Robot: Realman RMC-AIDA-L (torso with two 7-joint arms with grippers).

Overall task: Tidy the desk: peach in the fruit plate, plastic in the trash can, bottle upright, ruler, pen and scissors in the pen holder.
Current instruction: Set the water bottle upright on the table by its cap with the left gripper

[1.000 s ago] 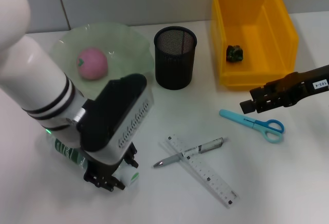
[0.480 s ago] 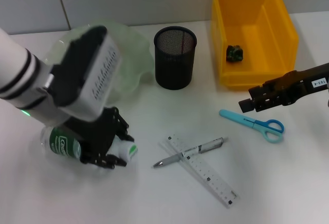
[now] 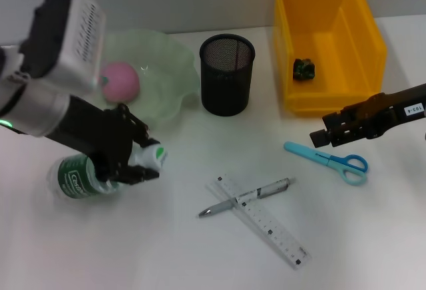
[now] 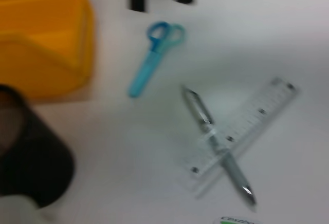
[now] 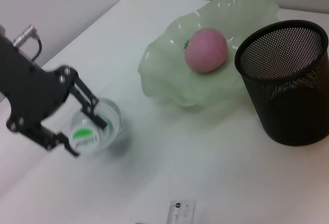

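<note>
Fingers on my left gripper (image 3: 136, 159) are clamped around the neck end of the bottle (image 3: 83, 177), right by its white cap, so I've got a solid grip there. Bottle is tilted, cap end raised toward the middle of the desk, base end with the green label low on the far side of the fingers from the pen holder (image 3: 227, 74). From the right wrist camera I can see the black fingers (image 5: 85, 96) hugging the clear bottle neck with the cap's green sticker facing that camera.

Just behind those fingers sits the pale green fruit plate (image 3: 170, 77) with the peach (image 3: 120, 82) in it, and the black mesh pen holder is beside the plate, a bit further off. Out past the cap end, on the bare white table (image 3: 200, 263), the pen (image 3: 245, 197) lies crossed over the clear ruler (image 3: 263, 220), touching it.

My right gripper (image 3: 319, 137) hangs well apart from all that, above the desk, and its fingers are open. The blue scissors (image 3: 327, 159) lie just below its tip. Behind it is the yellow trash can (image 3: 363, 37) with a dark green crumpled plastic wad (image 3: 305, 68) inside, on the floor of the bin.
</note>
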